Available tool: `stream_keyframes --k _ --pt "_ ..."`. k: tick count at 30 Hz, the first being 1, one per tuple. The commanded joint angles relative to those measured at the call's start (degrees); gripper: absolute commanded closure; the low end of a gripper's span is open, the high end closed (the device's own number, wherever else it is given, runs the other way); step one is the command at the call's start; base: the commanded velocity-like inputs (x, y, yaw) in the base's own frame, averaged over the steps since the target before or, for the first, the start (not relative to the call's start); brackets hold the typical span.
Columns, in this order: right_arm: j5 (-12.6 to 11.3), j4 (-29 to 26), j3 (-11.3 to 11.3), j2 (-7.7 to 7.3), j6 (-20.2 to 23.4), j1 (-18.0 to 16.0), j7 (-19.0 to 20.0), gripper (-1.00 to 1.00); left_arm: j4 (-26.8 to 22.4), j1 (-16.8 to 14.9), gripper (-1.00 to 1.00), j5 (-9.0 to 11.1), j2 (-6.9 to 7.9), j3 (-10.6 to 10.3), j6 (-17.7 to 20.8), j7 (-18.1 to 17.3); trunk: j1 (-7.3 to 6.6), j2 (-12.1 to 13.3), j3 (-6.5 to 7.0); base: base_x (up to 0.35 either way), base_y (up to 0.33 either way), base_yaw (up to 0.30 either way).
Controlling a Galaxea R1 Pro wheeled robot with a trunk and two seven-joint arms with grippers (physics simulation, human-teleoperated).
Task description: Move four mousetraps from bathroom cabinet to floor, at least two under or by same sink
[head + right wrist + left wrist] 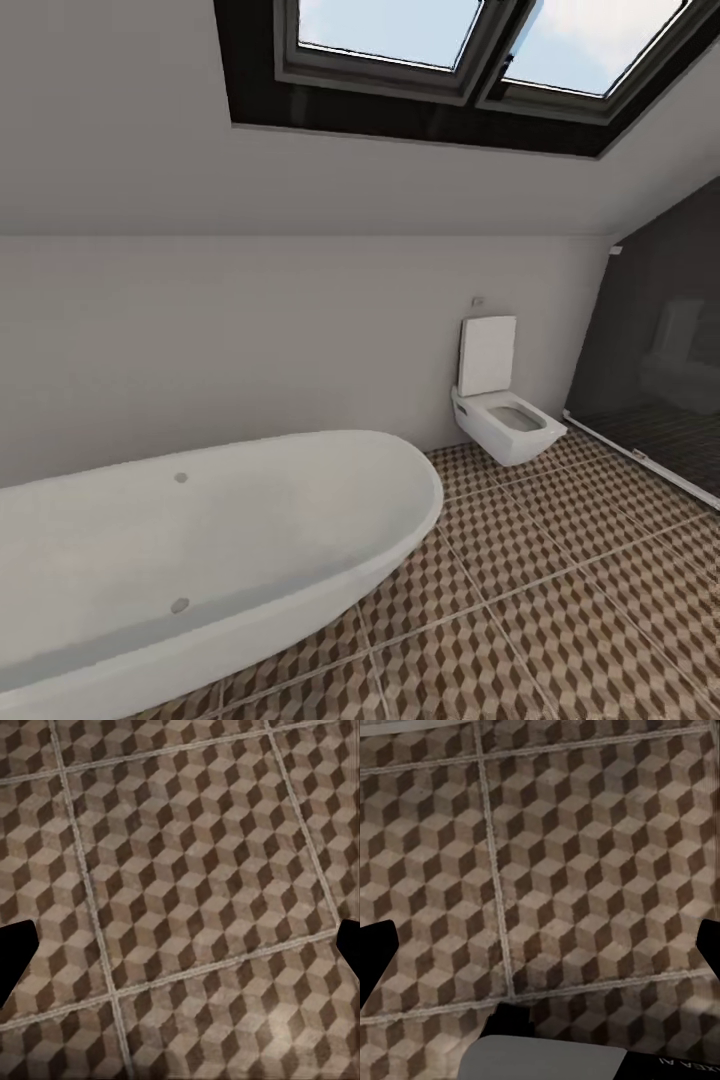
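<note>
Head view: one oval white bathtub (200,560), one square toilet (505,420), two skylight panes (480,30), cube-patterned bathroom floor (560,600). Left wrist: left gripper (540,945) spread wide, empty, over floor tiles. Right wrist: right gripper (180,949) same deal, wide and empty.

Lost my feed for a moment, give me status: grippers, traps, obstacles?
Both grippers open, empty, over bathroom floor. No mousetraps, cabinet or sink in sight. Bathtub close ahead-left, toilet beyond.
</note>
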Motion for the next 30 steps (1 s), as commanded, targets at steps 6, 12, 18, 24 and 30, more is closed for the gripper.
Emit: stream_keyframes --k 6,12,18,24,30 --pt "0.36 0.19 0.00 -0.09 -0.17 -0.04 -0.02 -1.00 0.01 0.02 -1.00 -0.02 0.34 0.21 -0.23 0.05 0.00 -0.03 -0.05 0.000 0.000 -0.267" --pt "0.32 0.23 0.00 -0.18 -0.25 -0.04 -0.02 -1.00 -0.80 -0.13 -1.00 0.10 1.35 0.19 0.06 0.05 0.00 -0.03 -0.05 0.000 0.000 -0.268" --pt "0.25 0.25 -0.03 -0.74 -1.31 -0.04 -0.02 -1.00 -1.36 -1.58 -1.00 0.08 1.57 0.11 0.57 -0.17 0.00 -0.03 -0.05 0.000 0.000 -0.269" --pt "0.17 0.31 -0.07 -1.17 -2.24 -0.04 -0.02 -1.00 -0.87 -2.21 -1.00 0.10 1.44 0.09 0.49 -0.39 0.00 -0.03 -0.05 0.000 0.000 -0.277" --pt "0.08 0.39 -0.08 -1.33 -2.66 -0.04 0.00 -1.00 -0.34 -2.44 -1.00 0.08 1.17 0.10 0.10 -0.40 0.00 -0.03 -0.05 0.000 0.000 -0.287"
